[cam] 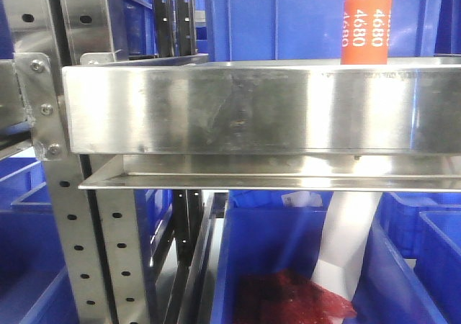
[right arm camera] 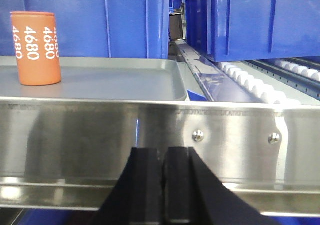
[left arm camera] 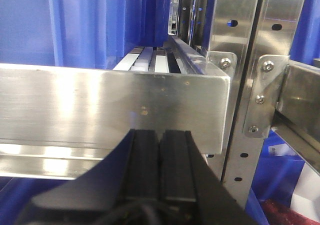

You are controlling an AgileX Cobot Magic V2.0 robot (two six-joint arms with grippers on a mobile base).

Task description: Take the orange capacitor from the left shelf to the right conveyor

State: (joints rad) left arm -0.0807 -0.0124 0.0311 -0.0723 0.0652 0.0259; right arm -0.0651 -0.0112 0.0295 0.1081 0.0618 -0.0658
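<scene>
Orange capacitor [cam: 365,29]: you see it standing upright on the steel surface behind the front lip, towards the right end in the front view, with white "4680" print down its side.
Left shelf [cam: 245,108]: brushed steel. Its tall lip runs across each view, and one end is bolted to a perforated upright [cam: 79,252].
Left jaws: pressed together, gripping nothing, low in front of a steel lip near its bolted end.
Right jaws: likewise closed on nothing, below the lip. The capacitor sits up and to their left, well apart.
Blue bins [cam: 302,14]: behind the shelf and under it.
</scene>
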